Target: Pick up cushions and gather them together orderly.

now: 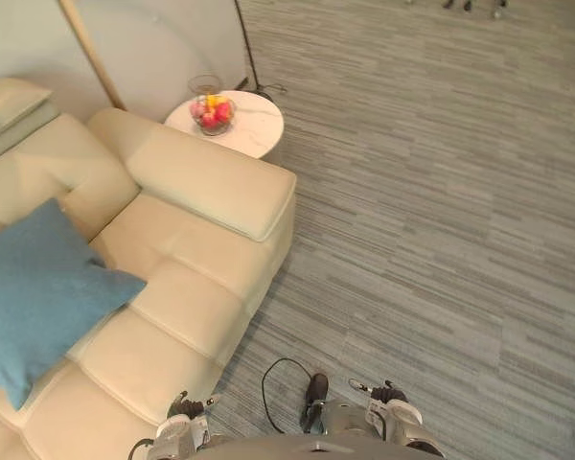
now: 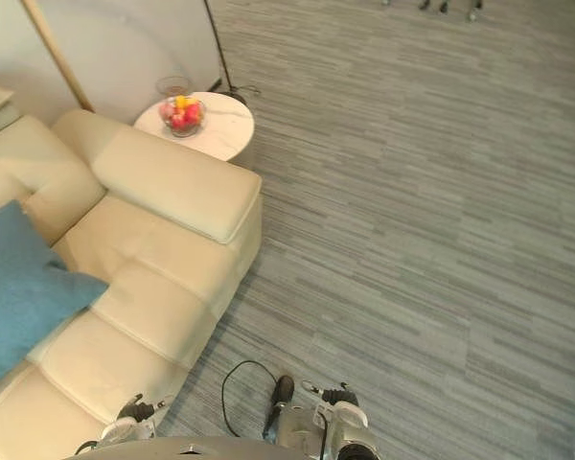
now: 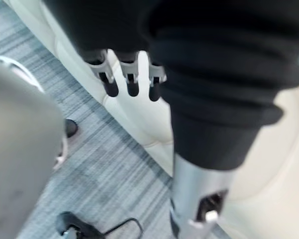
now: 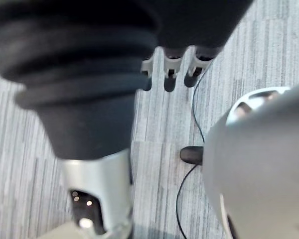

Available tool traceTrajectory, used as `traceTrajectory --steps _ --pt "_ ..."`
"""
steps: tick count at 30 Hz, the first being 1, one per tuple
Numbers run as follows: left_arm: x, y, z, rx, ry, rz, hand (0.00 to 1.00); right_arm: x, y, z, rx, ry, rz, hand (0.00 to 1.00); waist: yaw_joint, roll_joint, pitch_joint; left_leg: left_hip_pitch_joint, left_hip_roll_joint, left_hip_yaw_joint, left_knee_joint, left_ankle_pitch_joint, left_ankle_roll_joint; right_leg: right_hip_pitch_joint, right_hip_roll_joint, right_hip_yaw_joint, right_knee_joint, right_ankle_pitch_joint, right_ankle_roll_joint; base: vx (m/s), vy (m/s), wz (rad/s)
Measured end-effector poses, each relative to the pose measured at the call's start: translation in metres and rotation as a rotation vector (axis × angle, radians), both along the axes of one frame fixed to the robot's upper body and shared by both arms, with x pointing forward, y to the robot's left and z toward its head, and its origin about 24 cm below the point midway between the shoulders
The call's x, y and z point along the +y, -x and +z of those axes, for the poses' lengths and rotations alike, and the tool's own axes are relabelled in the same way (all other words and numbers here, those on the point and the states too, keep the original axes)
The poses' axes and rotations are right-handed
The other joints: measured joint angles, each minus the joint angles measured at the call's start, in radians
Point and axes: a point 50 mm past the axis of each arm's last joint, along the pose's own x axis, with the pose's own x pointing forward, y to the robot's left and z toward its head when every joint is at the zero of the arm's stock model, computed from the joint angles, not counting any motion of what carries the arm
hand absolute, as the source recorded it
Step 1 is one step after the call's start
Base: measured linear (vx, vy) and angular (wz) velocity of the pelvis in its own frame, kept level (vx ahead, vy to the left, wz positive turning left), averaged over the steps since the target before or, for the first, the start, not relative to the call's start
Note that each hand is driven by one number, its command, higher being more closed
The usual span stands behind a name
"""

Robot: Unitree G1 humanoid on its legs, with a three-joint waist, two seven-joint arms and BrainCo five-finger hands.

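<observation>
One blue cushion (image 1: pixel 34 287) lies on the single cream sofa (image 1: pixel 196 254), its left corner cut off. One fruit bowl (image 1: pixel 214 113) tops one round table (image 1: pixel 257 132). The left hand (image 3: pixel 132 79) and right hand (image 4: pixel 170 74) hang loose-fingered, empty.

A living-room or lounge setting: a cream leather sofa (image 1: pixel 201 259) with a blue cushion (image 1: pixel 34 287) on its seat, a small round white table (image 1: pixel 257 132) just beside the sofa's arm carrying a glass bowl of coloured fruit (image 1: pixel 213 113), and grey striped carpet (image 1: pixel 441 192) covering the wide open floor
</observation>
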Motion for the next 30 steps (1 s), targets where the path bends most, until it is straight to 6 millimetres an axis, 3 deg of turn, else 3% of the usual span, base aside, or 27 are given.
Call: traceTrajectory --steps 2,3,4,5,6,8,11,16,17,18,19,21,24,30 --pt "0.001 0.004 -0.001 0.016 -0.001 0.001 0.0 0.001 -0.002 0.0 0.001 -0.004 0.002 0.0 0.005 -0.002 0.001 -0.007 0.032 0.022 0.054 -0.003 0.012 -0.02 0.019 0.01 0.039 -0.04 -0.001 0.0 -0.104 -0.85" --pt "0.002 0.002 -0.001 0.013 -0.002 -0.005 0.0 0.002 -0.005 0.0 -0.005 -0.006 0.004 0.0 0.004 -0.02 0.005 -0.025 0.047 0.013 0.125 -0.007 0.02 -0.031 0.012 0.025 0.058 -0.055 -0.008 0.02 -0.101 -0.8" --pt "0.009 -0.003 0.001 0.0 -0.02 -0.011 0.0 0.004 0.001 -0.002 0.009 -0.013 -0.001 0.0 0.001 -0.042 0.015 -0.051 0.078 -0.01 0.252 -0.012 0.03 -0.024 0.008 0.056 0.064 -0.05 -0.011 0.04 -0.08 -0.72" --pt "0.008 -0.003 0.001 -0.001 -0.02 -0.009 0.0 0.005 0.004 -0.003 0.015 -0.016 -0.003 0.0 0.005 -0.042 0.014 -0.094 0.116 -0.07 0.393 -0.009 0.06 -0.005 0.019 0.091 0.054 -0.049 -0.013 0.04 -0.048 -0.76" --pt "0.007 -0.002 0.001 -0.003 -0.017 -0.007 0.0 0.003 0.003 -0.002 0.014 -0.01 -0.004 0.0 0.008 -0.037 0.016 -0.117 0.119 -0.132 0.457 -0.018 0.076 0.006 0.032 0.116 0.044 -0.048 -0.014 0.07 -0.023 -0.9" --pt "0.004 -0.002 0.001 -0.004 -0.01 -0.006 0.0 -0.002 0.005 -0.002 0.019 -0.001 -0.011 0.0 0.01 -0.018 0.014 -0.178 0.051 -0.294 0.503 -0.091 0.06 0.025 0.065 0.207 0.01 -0.046 -0.016 0.08 0.043 -1.02" --pt "0.001 -0.004 0.002 -0.023 -0.002 0.0 0.0 -0.001 0.007 -0.003 0.022 -0.006 -0.016 0.0 0.024 -0.017 0.019 -0.231 -0.025 -0.387 0.439 -0.149 0.073 0.061 0.092 0.307 -0.036 -0.044 -0.013 0.08 0.085 -0.98" --pt "0.0 -0.009 0.005 -0.061 0.0 0.045 0.0 0.001 0.009 -0.003 0.023 -0.009 -0.016 0.0 0.056 -0.016 0.017 -0.287 -0.12 -0.692 0.271 -0.159 0.086 0.046 0.125 0.46 -0.035 -0.029 0.01 -0.01 0.096 -1.13" --pt "-0.001 -0.009 0.005 -0.06 0.002 0.047 0.0 0.001 0.008 -0.003 0.017 -0.007 -0.017 0.0 0.055 -0.009 0.014 -0.286 -0.109 -0.702 0.25 -0.153 0.082 0.041 0.138 0.467 -0.031 -0.028 0.011 0.01 0.159 -1.4" --pt "0.0 -0.007 0.004 -0.055 0.002 0.054 0.0 0.002 0.006 -0.002 0.005 -0.009 -0.021 0.0 0.061 0.002 0.011 -0.282 -0.097 -0.673 0.248 -0.133 0.099 0.039 0.142 0.472 -0.01 -0.024 0.011 0.09 0.152 -1.2" --pt "0.004 -0.008 0.005 -0.055 -0.01 0.054 0.0 0.002 0.007 -0.001 -0.001 -0.008 -0.025 0.0 0.056 -0.012 0.015 -0.252 -0.085 -0.609 0.236 -0.132 0.099 0.021 0.129 0.469 0.067 -0.038 0.008 0.15 0.161 -1.03" --pt "0.01 -0.008 0.006 -0.055 -0.026 0.052 0.0 0.004 0.021 -0.006 0.035 -0.018 -0.033 0.0 0.056 -0.043 0.003 -0.213 -0.101 -0.577 0.214 -0.136 0.093 0.065 0.102 0.474 0.068 -0.036 0.013 0.2 0.159 -0.57" --pt "0.009 -0.005 0.004 -0.042 -0.022 0.049 0.0 0.006 0.03 -0.009 0.056 -0.026 -0.04 0.0 0.057 -0.05 -0.014 -0.186 -0.101 -0.533 0.177 -0.125 0.088 0.072 0.103 0.506 0.026 -0.011 0.033 0.22 0.135 -0.48" --pt "0.0 -0.007 0.002 -0.024 0.003 0.017 0.0 0.0 0.032 -0.008 0.061 -0.014 -0.038 0.0 0.057 -0.026 -0.026 -0.137 -0.136 -0.505 0.157 -0.108 0.097 0.086 0.108 0.608 -0.006 0.0 0.045 0.15 0.083 -0.54"
